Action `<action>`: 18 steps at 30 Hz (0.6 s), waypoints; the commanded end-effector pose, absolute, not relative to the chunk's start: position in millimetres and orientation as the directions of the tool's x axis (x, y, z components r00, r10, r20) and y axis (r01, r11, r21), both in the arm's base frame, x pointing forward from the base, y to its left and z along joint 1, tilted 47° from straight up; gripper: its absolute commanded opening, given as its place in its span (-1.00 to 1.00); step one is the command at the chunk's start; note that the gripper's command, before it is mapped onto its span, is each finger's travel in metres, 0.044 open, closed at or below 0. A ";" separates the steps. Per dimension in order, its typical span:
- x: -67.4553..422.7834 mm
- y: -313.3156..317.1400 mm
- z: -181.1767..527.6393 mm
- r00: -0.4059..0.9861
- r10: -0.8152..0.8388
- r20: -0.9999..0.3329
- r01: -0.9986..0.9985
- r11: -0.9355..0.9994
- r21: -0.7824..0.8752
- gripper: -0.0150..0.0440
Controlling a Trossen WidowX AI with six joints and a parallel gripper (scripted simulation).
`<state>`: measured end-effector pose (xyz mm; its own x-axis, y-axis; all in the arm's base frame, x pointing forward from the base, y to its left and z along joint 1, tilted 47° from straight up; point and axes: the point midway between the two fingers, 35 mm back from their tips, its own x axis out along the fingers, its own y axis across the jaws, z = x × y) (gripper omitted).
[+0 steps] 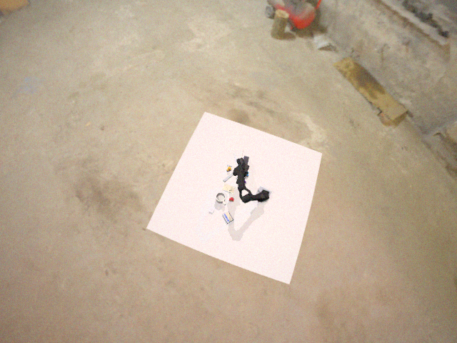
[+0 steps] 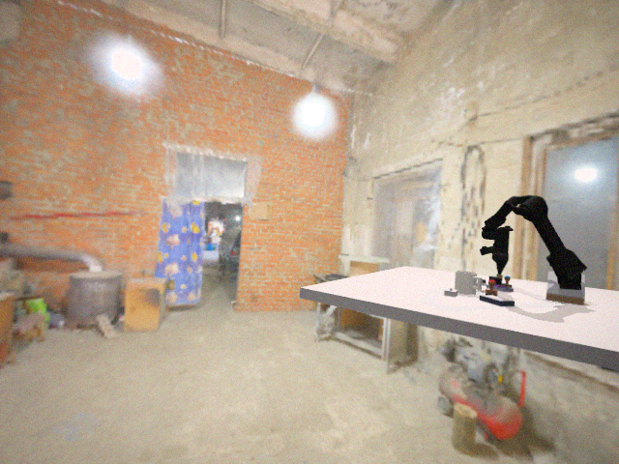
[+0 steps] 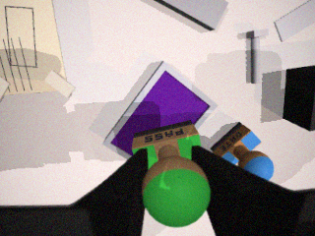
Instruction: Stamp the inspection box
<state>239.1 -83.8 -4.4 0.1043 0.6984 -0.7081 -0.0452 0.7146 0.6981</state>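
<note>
One black arm stands on the white tabletop in the top view, bent over a small cluster of things near the middle. Beside it lie a pale round container, a small red item and a blue-edged flat piece; they are too small here to name more closely. The claw itself cannot be made out from this height.

From the exterior view, the arm arches up from its base at the far right of the tabletop and points its claw straight down over a group of low objects. A grey block sits to the left of them and a dark flat slab lies in front. What is between the fingers is too small to read here.

At the wrist, the claw is closed on the PASS stamp, its two dark fingers pressing the green body from either side, the green knob toward the camera and the word PASS showing on the base edge. The stamp's base overlaps the near edge of the purple ink pad; whether it touches the pad cannot be told. A blue-knobbed stamp stands upright just right of the pad. The cream card, with its outlined inspection box, lies at upper left, well apart from the stamp.
</note>
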 end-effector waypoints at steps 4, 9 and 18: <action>238.5 -78.7 -8.6 0.103 0.703 -0.703 -0.038 0.709 0.704 -0.49; 238.8 -76.3 -10.8 0.103 0.703 -0.703 -0.039 0.709 0.704 -0.49; 239.2 -71.9 -14.8 0.103 0.704 -0.703 -0.039 0.709 0.704 -0.49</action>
<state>240.3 -75.1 -12.5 0.1046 0.6984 -0.7080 -0.0469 0.7146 0.6980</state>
